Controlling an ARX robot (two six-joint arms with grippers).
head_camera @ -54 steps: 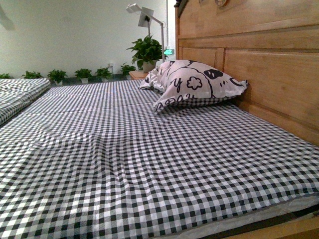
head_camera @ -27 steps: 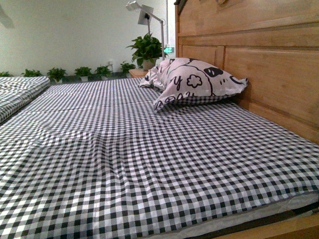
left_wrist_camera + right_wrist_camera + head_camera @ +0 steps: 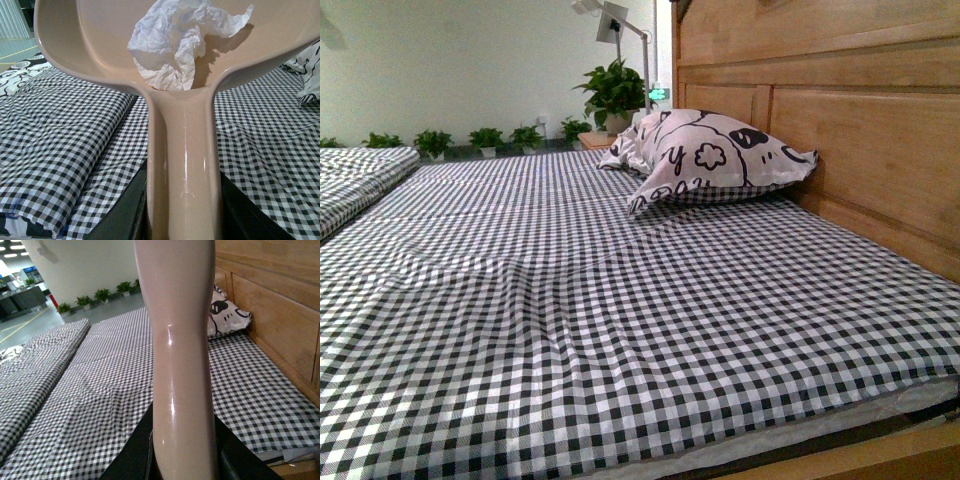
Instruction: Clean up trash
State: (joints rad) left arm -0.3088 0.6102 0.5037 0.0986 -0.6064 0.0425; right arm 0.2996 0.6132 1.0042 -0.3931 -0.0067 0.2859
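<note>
In the left wrist view my left gripper [image 3: 182, 227] is shut on the handle of the pink dustpan [image 3: 182, 150], held above the checked bed. The trash [image 3: 175, 47], a crumpled wad of white paper, lies inside the pan near where the handle joins it. In the right wrist view my right gripper [image 3: 184, 462] is shut on the pink brush handle [image 3: 180, 350], which stands upright; the bristles are out of view. Neither arm shows in the front view, and no trash shows on the bed there.
The black-and-white checked bed [image 3: 600, 300] fills the front view. A patterned pillow [image 3: 710, 155] leans by the wooden headboard [image 3: 840, 120] on the right. A folded checked quilt [image 3: 360, 175] lies to the left. Potted plants [image 3: 485, 138] and a lamp [image 3: 615, 25] stand behind.
The front view has shifted slightly: the pillow and headboard sit a little higher in the picture. Nothing on the bed has moved.
</note>
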